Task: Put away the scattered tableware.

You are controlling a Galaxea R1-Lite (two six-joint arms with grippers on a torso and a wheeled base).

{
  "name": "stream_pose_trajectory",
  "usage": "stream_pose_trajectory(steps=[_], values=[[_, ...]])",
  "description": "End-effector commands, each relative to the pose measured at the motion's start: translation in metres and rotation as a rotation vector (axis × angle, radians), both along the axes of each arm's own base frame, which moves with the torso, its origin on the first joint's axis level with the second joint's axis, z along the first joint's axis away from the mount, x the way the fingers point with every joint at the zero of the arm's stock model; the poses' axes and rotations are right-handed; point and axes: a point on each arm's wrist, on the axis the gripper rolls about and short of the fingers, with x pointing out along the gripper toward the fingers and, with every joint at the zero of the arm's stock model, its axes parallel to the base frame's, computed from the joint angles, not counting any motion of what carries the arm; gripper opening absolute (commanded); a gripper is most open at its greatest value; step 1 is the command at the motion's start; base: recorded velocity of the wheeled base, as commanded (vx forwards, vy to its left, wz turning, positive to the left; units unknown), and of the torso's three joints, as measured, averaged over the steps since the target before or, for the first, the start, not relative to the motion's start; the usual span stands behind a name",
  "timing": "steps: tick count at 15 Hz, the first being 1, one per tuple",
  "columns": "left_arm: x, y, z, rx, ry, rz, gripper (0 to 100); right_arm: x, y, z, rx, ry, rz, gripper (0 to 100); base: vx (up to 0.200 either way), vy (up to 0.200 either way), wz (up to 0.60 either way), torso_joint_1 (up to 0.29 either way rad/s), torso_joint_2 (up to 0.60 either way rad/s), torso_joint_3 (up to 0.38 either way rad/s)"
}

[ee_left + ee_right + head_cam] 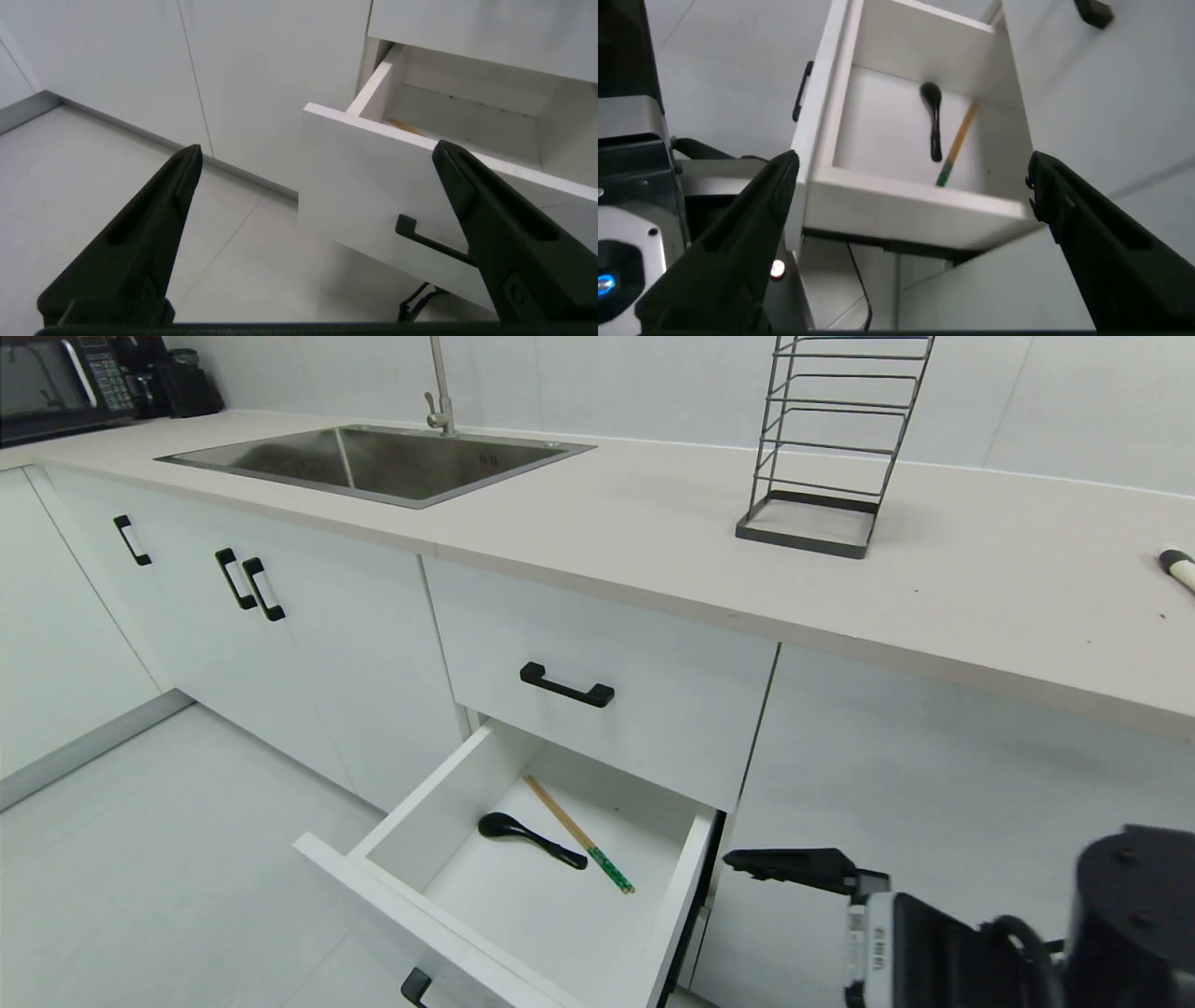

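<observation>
the low drawer (434, 803) in the lower middle of the head view is pulled out. the tableware lies on its white floor. a black spoon (532, 840) lies there, and a pair of wooden chopsticks (579, 835) with green tips lies just beside it, on the spoon's right. the tip of the spoon's handle is very close to the chopsticks, and i cannot tell if they touch. the right claw (913, 161) is wide open and holds nothing. in the head view its arm is in the lower right corner, and one black finger pokes out near the right side of the drawer. its own camera looks down on the spoon and chopsticks from above. the left claw (316, 149) is wide open too, with nothing in it. it hangs low in front of the drawer's white front, over the grey floor (140, 159). above the open drawer is a shut drawer with a black handle (567, 686). the long counter (607, 523) runs across the upper part of the head view. a metal sink (392, 462) with a tap (437, 392) sits in it at the upper left. a dark wire rack (803, 527) stands at the upper right. a microwave (56, 378) is in the top left corner. a small white thing with a black end (1178, 567) lies on the counter at the right edge.
</observation>
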Motion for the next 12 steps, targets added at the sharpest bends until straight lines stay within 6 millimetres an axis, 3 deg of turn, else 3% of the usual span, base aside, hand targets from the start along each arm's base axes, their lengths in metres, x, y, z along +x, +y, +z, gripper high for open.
stream_pose_trajectory(steps=[1, 4, 9, 12], values=[[0.0, 0.0, 0.0, 0.0, 0.001, -0.001, 100, -0.024, -0.055, 0.006, 0.067, -0.04, -0.071, 100, 0.0, 0.0, 0.0, 0.0, 0.0, 0.0], [0.0, 0.0, 0.0, 0.0, 0.001, -0.001, 100, -0.049, -0.093, -0.004, 0.165, 0.068, -0.154, 100, 0.0, 0.0, 0.0, 0.0, 0.0, 0.0], [0.0, 0.0, 0.0, 0.0, 0.001, -0.001, 100, -0.077, -0.133, -0.002, 0.37, 0.116, -0.271, 100, 0.0, 0.0, 0.0, 0.0, 0.0, 0.0], [0.0, 0.0, 0.0, 0.003, 0.001, -0.004, 100, -0.093, -0.152, -0.012, 0.408, 0.1, -0.36, 100, 0.0, 0.0, 0.0, 0.0, 0.0, 0.0]])
